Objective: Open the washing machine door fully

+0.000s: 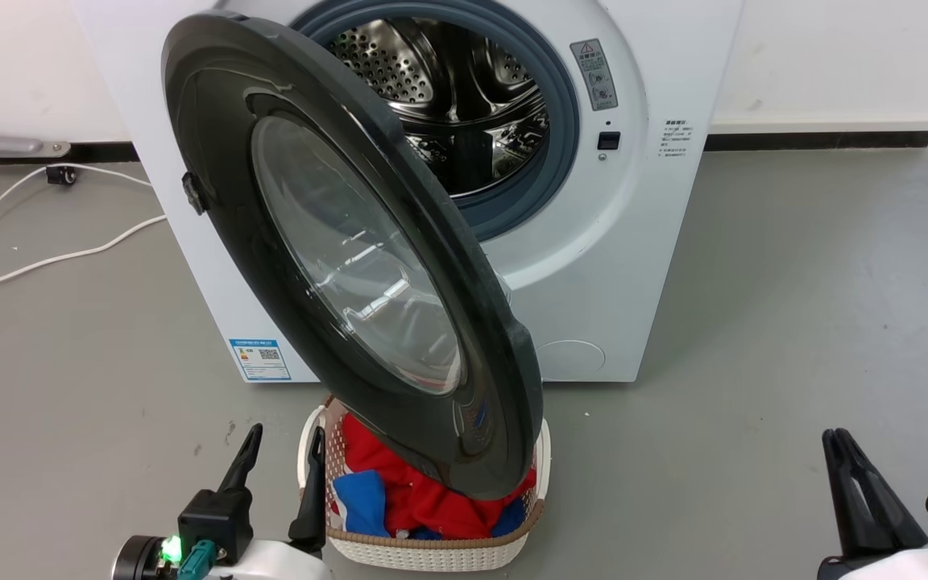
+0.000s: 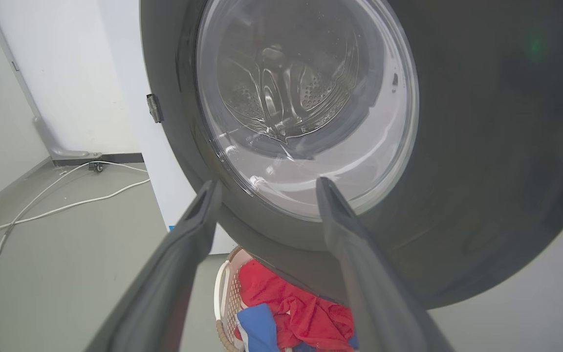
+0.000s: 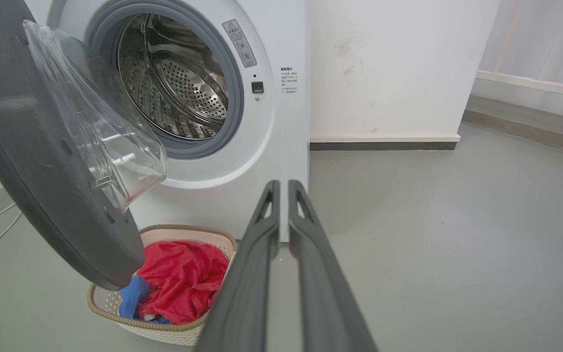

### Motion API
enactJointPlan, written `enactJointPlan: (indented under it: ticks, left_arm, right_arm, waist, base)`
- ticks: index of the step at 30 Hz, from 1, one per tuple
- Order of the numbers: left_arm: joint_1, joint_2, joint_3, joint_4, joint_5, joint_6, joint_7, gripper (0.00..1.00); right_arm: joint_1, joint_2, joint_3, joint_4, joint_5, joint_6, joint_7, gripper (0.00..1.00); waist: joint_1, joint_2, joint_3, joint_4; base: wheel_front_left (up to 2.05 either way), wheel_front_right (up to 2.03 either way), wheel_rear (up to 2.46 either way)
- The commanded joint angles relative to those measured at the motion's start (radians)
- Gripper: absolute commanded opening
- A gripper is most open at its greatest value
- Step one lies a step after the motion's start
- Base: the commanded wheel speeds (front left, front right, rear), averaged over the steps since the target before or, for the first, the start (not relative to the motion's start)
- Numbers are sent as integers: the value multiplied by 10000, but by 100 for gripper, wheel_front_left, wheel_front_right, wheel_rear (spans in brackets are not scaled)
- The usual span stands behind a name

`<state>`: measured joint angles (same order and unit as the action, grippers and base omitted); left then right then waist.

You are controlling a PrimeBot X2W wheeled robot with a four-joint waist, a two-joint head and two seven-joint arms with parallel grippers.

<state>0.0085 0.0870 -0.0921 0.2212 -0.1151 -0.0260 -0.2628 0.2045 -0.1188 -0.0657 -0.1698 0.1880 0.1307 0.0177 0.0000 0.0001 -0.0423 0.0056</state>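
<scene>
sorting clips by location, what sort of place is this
Probably a laundry or utility room: a washing machine with the washing machine door open, a laundry basket of clothes, bare grey floor.

The big round black washing machine door [image 1: 351,266] is shiny plastic with a clear glass window. Upper middle, the silver metal drum [image 1: 464,89] gleams. The white plastic basket [image 1: 432,556] holds soft red cloth [image 1: 432,503].

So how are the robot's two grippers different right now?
The left gripper is open, fingers spread; the right gripper is shut, fingers almost together. The left gripper sits by the laundry basket, facing the washing machine door; the right gripper is off over bare floor. Both are dark and hold nothing.
</scene>
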Motion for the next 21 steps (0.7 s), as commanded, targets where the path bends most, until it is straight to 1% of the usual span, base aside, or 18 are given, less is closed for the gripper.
enactJointPlan:
  ticks: [1, 2, 15, 16, 17, 18, 19, 21]
  left_arm:
    - [81, 32, 28, 15, 43, 21, -30, 100]
    - [82, 31, 37, 21, 35, 21, -30, 100]
    - [116, 34, 144, 134, -47, 67, -30, 100]
    - [99, 33, 152, 163, -71, 68, -30, 98]
    - [77, 33, 151, 193, -100, 67, -30, 55]
    - [46, 41, 149, 229, -118, 52, -30, 33]
    - [4, 55, 152, 260, -127, 36, -30, 0]
    - [-109, 77, 174, 296, -186, 34, -30, 0]
  right_arm:
    - [103, 63, 22, -42, -58, 1, -24, 80]
    - [122, 86, 37, -50, -99, 1, -32, 100]
    - [212, 306, 129, -28, -443, 1, -128, 100]
    - [212, 320, 143, -24, -471, 1, -120, 100]
    - [203, 331, 148, -12, -493, 1, -124, 100]
    - [184, 341, 150, 2, -502, 1, -141, 100]
    - [166, 351, 157, 19, -538, 1, -148, 100]
    - [132, 369, 169, 32, -600, 1, -166, 100]
  waist:
    - [0, -1, 0, -2]
    - [0, -1, -3, -2]
    - [0, -1, -110, -38]
    - [0, -1, -120, -41]
    - [0, -1, -128, -44]
    - [0, -1, -132, -47]
    - [0, -1, -139, -51]
    - [0, -1, -144, -63]
  base:
    - [0, 0, 0]
    - [0, 0, 0]
    - [0, 0, 0]
    - [0, 0, 0]
    - [0, 0, 0]
    - [0, 0, 0]
    - [0, 0, 0]
    - [0, 0, 0]
